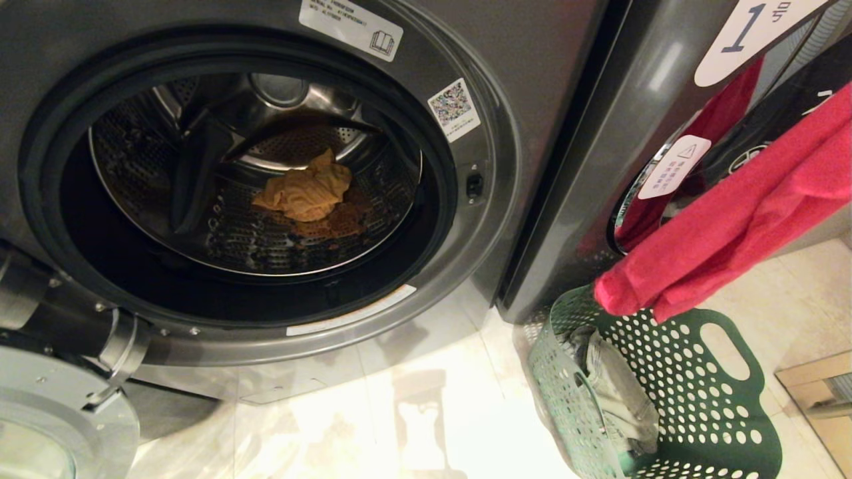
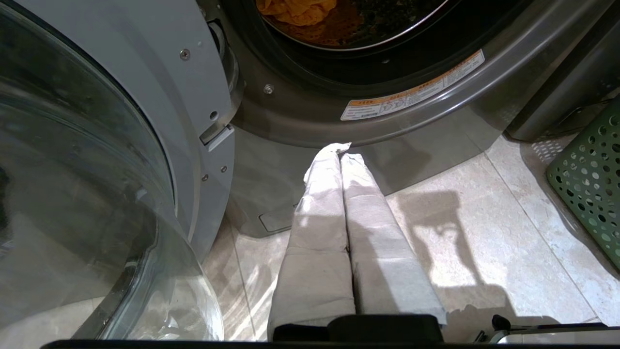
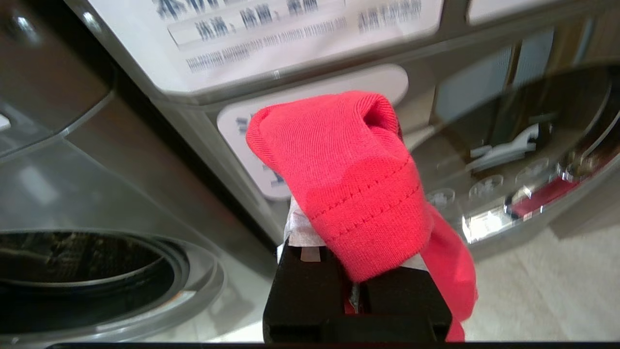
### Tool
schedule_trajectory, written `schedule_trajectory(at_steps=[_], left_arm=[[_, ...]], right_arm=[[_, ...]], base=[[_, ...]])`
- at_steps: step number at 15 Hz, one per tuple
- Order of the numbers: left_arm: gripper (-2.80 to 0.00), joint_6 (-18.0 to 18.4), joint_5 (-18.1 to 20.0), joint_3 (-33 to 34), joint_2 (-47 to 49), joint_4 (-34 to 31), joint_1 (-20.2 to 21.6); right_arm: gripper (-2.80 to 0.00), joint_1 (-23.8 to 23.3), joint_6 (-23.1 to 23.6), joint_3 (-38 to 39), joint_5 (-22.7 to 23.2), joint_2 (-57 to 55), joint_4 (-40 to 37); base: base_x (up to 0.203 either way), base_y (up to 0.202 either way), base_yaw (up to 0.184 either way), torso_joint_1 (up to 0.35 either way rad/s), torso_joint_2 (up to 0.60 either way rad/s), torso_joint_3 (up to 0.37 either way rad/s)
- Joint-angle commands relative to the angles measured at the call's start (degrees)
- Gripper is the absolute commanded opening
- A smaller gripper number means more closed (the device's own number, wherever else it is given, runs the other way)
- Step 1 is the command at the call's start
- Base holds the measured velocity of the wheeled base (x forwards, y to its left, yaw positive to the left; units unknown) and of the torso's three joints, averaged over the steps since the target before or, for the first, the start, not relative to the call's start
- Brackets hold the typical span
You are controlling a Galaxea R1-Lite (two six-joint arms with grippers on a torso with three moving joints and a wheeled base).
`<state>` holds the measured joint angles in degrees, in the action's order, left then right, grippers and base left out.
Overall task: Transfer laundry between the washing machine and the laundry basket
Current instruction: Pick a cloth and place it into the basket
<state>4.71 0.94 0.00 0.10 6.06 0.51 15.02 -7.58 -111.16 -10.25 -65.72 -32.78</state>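
The washing machine (image 1: 492, 219) stands open, and an orange-yellow garment (image 1: 306, 193) lies in its steel drum. My right gripper (image 3: 356, 208) is shut on a bright pink-red garment (image 3: 358, 179) that drapes over its white-wrapped fingers (image 3: 300, 228) and hides their tips. In the head view this red garment (image 1: 732, 219) hangs from the upper right, its lower end just above the green laundry basket (image 1: 705, 412); the gripper itself is outside that view. A grey-beige garment (image 1: 619, 392) lies in the basket. My left gripper (image 2: 341, 152) is shut and empty, low by the machine's base.
The machine's round glass door (image 2: 97, 169) is swung open on the left, close to my left arm. A second grey machine with a label reading 1 (image 1: 752, 33) stands to the right, behind the basket. Pale floor tiles (image 1: 426, 412) lie in front.
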Motion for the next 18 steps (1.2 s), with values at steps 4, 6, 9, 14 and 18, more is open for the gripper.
schedule_trajectory(at_steps=[4, 6, 9, 14, 18], left_arm=[[-2.8, 0.04, 0.03, 2.29, 0.08, 0.09, 0.02], [-2.8, 0.13, 0.03, 2.29, 0.08, 0.09, 0.02], [-2.8, 0.04, 0.03, 2.29, 0.08, 0.01, 0.02], [-2.8, 0.04, 0.03, 2.29, 0.03, 0.01, 0.02], [-2.8, 0.04, -0.05, 2.29, 0.0, 0.01, 0.02]], right_arm=[[-2.8, 0.02, -1.58, 8.76, -0.03, 3.69, -1.7], [-2.8, 0.01, -3.51, 19.12, 0.06, 6.2, -1.87], [-2.8, -0.01, -7.08, 37.57, -0.14, 9.31, 1.67], [0.0, -2.73, -10.54, 54.15, -2.74, 11.01, 9.75], [0.0, -6.49, -10.26, 54.21, -2.84, 9.91, 9.93]], base=[[0.0, 0.0, 0.0, 0.0, 0.0, 0.0], [0.0, 0.0, 0.0, 0.0, 0.0, 0.0], [0.0, 0.0, 0.0, 0.0, 0.0, 0.0], [0.0, 0.0, 0.0, 0.0, 0.0, 0.0], [0.0, 0.0, 0.0, 0.0, 0.0, 0.0]])
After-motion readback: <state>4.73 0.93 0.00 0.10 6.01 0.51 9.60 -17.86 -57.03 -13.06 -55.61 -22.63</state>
